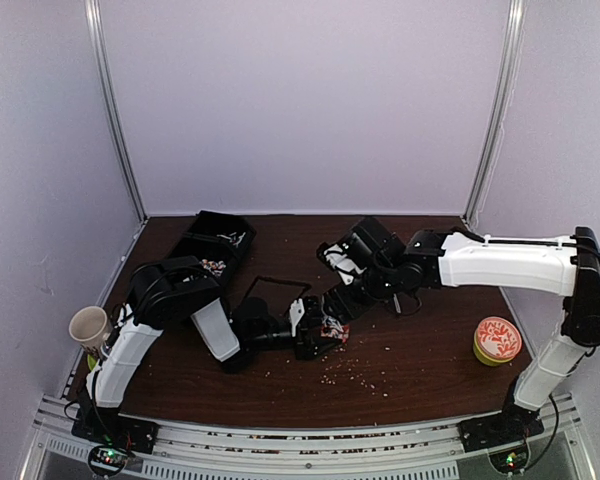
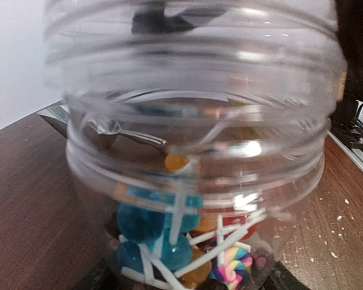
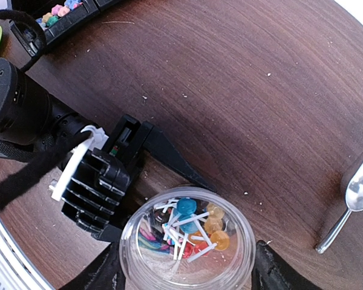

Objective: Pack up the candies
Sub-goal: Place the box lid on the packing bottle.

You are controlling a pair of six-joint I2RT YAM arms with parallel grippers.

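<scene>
1. Clear jar, candies inside, clamped wide by left gripper.
2. Right gripper straddles its rim, jaws wide; contact indeterminate.
3. Filling stage, apparently; next move calls for leaving the scoop on the table.

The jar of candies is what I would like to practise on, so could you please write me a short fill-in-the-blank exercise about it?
1. The clear jar has no ____ on its mouth.
2. The candies inside it are lollipops on ____ sticks.
3. The fingers clasping the jar's side belong to the ____ arm.

Missing words: lid; white; left.
</scene>
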